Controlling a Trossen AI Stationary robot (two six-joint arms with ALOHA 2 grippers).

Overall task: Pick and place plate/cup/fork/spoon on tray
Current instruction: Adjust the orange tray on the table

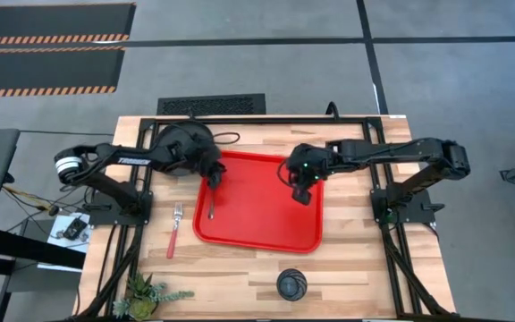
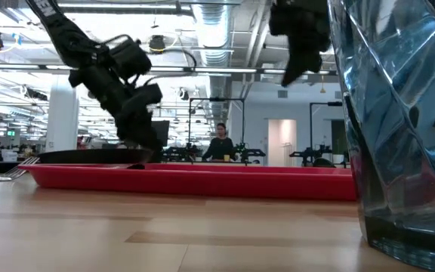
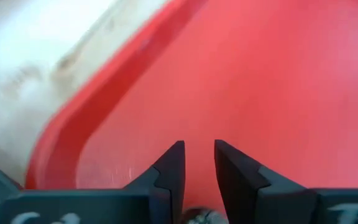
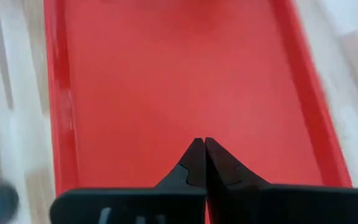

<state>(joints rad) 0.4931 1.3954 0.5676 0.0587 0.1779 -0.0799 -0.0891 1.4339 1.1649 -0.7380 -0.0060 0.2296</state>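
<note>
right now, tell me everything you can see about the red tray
The tray is a large bright red rectangle with rounded corners and a low raised rim, plastic by its look. It lies flat on the wooden table, near the middle. A slim dark spoon lies inside along its left edge, just under the left gripper, whose fingers stand a little apart. The right gripper, shut, hovers over the tray's right part. A black plate sits at its far left corner; whether they touch is unclear.
</note>
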